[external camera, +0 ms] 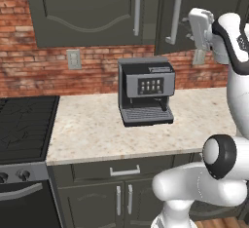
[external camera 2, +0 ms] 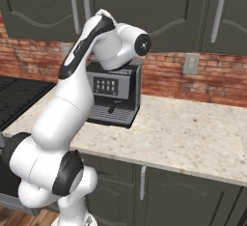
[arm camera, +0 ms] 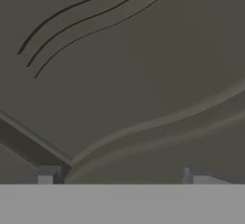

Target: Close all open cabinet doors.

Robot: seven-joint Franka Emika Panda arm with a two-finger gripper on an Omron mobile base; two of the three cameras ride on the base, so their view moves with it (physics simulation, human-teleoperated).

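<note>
Dark grey-green cabinet doors (external camera: 87, 8), arched moulding, long vertical silver bar handles (external camera: 137, 8)

Cutting off the cabinet doors (external camera: 87, 8) at the top edge; hiding the gripper (arm camera: 119, 177) fingers' bases behind the grey band.

Glossy white rounded arm links (external camera 2: 62, 119), dark grey-black joint caps (external camera 2: 67, 172) with round end discs, black stripe along the upper link, boxy white hand (external camera: 200, 27), small grey fingertips (arm camera: 47, 175)
</note>
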